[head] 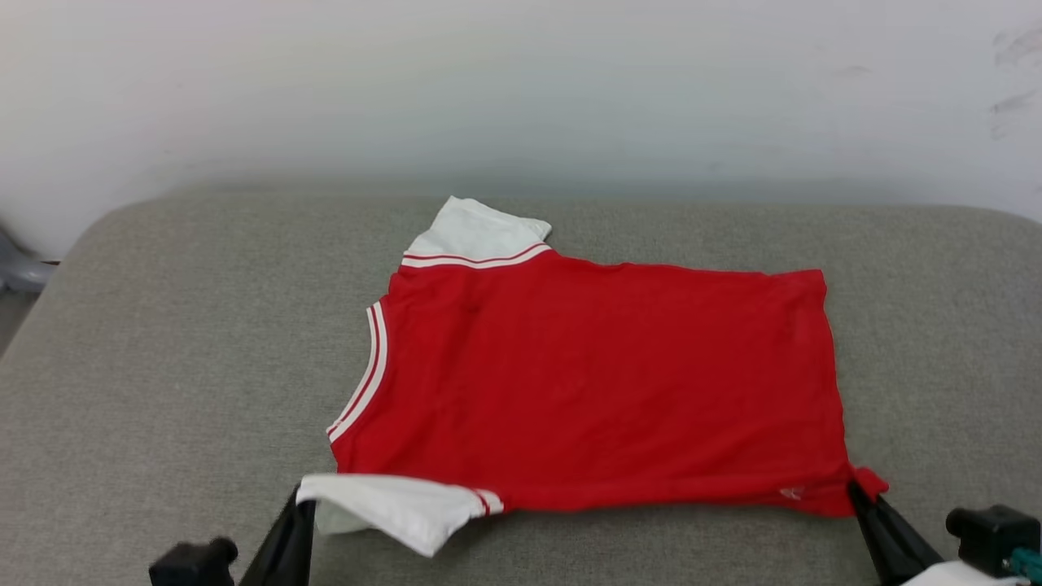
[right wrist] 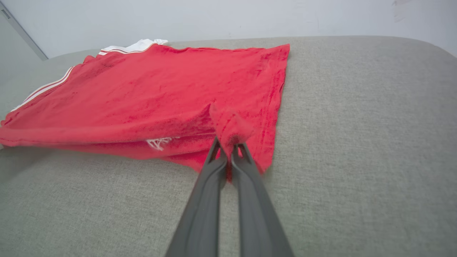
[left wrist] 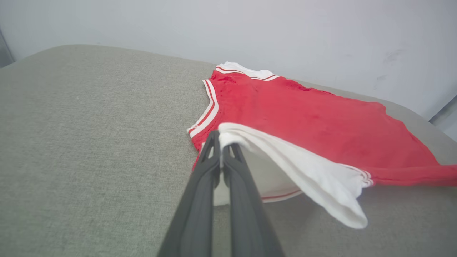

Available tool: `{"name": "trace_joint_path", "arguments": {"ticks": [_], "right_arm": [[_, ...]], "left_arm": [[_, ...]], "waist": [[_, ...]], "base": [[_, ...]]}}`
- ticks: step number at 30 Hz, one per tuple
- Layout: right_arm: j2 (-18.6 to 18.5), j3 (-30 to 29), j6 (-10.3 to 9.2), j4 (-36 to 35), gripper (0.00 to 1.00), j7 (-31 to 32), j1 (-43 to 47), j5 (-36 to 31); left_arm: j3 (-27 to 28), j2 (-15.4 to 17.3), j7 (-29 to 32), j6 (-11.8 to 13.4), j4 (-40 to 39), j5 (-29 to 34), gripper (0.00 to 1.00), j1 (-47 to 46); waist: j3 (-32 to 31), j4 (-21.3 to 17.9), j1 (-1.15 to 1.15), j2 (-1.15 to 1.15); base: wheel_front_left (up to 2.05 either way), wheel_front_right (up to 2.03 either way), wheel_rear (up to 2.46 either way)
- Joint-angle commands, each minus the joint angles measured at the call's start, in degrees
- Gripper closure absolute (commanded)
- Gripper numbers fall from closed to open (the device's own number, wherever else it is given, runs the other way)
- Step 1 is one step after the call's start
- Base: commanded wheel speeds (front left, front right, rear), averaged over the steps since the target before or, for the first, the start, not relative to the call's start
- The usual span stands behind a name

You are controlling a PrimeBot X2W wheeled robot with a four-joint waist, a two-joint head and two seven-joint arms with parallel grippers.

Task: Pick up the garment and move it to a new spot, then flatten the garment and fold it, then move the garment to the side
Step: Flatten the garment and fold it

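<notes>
Red jersey cloth covers the middle of the grey upholstered bench (head: 163, 342): the garment (head: 602, 374) lies mostly flat, plain side up. Its long axis runs left to right across the bench, with the striped collar (head: 368, 376) toward the left edge and the hem (head: 832, 366) toward the right. One white sleeve (head: 476, 232) points at the far edge and the wall.

Both arms work from the near edge. The left fingers (head: 291, 509) are pressed together on the near white sleeve (head: 399, 505), which the left wrist view shows lifted and draping off their tips. The right fingers (head: 861, 498) are clamped on the near hem corner, bunching a small peak of red cloth.

From either pair of fingers the whole garment lies ahead, toward the far edge, so each arm holds the end nearer to it. With the near side raised at both ends, the likely move is carrying it over the body toward the far edge. That fold would turn on both arms travelling evenly across the long axis.
</notes>
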Motion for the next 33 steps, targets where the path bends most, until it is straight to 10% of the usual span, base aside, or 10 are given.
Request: {"name": "trace_joint_path", "arguments": {"ticks": [1,33], "right_arm": [[0.15,-0.17,-0.08,-0.32,1.00,0.32,-1.50,-0.13],[0.85,3.29,-0.08,11.57,1.00,3.34,-22.84,-2.37]], "left_arm": [[-0.17,0.87,0.39,-0.12,-0.16,0.52,1.00,-2.30],[-15.02,9.17,1.64,-0.91,30.27,-4.85,1.00,-39.20]], "waist": [[0.94,-0.59,0.00,0.00],[17.68,-3.78,0.00,0.00]], "base": [[0.00,0.00,0.00],[0.00,0.00,0.00]]}}
